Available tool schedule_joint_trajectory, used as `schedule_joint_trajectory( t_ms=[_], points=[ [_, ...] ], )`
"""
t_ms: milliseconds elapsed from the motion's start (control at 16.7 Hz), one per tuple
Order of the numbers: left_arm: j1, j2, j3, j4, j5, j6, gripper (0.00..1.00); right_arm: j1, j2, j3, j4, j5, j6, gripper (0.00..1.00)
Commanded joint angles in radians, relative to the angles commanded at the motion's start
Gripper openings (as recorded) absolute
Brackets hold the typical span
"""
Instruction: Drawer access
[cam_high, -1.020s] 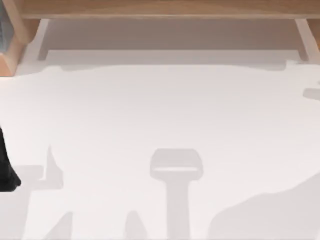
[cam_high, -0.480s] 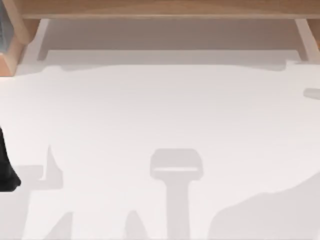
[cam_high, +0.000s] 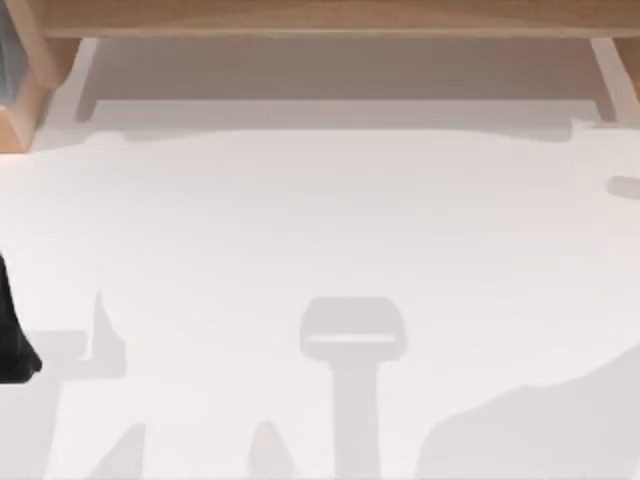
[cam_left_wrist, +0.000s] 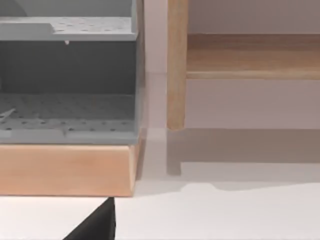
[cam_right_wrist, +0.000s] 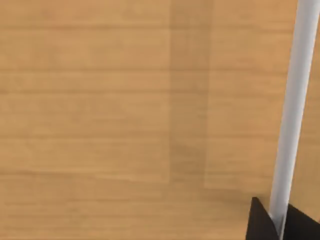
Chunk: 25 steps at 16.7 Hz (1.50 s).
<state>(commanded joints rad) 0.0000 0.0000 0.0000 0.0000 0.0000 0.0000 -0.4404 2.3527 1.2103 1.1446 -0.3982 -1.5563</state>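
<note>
Drawer front (cam_right_wrist: 100, 100): lay flat-on and close before the right wrist camera, in pale wood with horizontal grain and a slightly darker vertical band near the middle.

Handle bar (cam_right_wrist: 295, 100): white, slim and round; ran across the drawer front almost upright with a slight lean, at one side of the panel.

Right gripper (cam_right_wrist: 277, 222): sat at the near end of the handle bar. Dark fingers (cam_right_wrist: 257, 225) pressed against the bar from both sides, grasping it, with no gap seen between either tip and the bar.

Left gripper (cam_left_wrist: 97, 225): appeared as a dark wedge low over the white surface (cam_high: 320, 230), well apart from the drawer front. Could not tell whether released or clenched.

Left arm (cam_high: 12, 330): showed as a dark shape parked at the left edge of the surface in the top view.

Grey perforated rack (cam_left_wrist: 65, 115): stood ahead of the left gripper on a wooden base (cam_left_wrist: 65, 170), with an upper and a lower tier.

Wooden post (cam_left_wrist: 176, 65): stood upright just beside the rack, apart from it by a narrow gap, and met a wooden shelf board (cam_left_wrist: 250, 57) on its other side.

Wooden frame (cam_high: 320, 18): spanned the far edge of the surface in the top view, with soft grey shadows cast on the white below it.
</note>
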Motion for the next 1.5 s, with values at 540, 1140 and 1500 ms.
schedule_joint_trajectory(
  t_ms=[540,1140,1500],
  points=[
    [0.0,0.0,0.0,0.0,0.0,0.0,1.0,-0.064,-0.12,-0.272,0.151,-0.066,0.002,0.0],
    [0.0,0.0,0.0,0.0,0.0,0.0,1.0,-0.111,-0.175,-0.414,0.233,-0.116,0.004,0.0],
    [0.0,0.0,0.0,0.0,0.0,0.0,1.0,-0.15,-0.218,-0.515,0.296,-0.155,0.003,0.0]
  ],
)
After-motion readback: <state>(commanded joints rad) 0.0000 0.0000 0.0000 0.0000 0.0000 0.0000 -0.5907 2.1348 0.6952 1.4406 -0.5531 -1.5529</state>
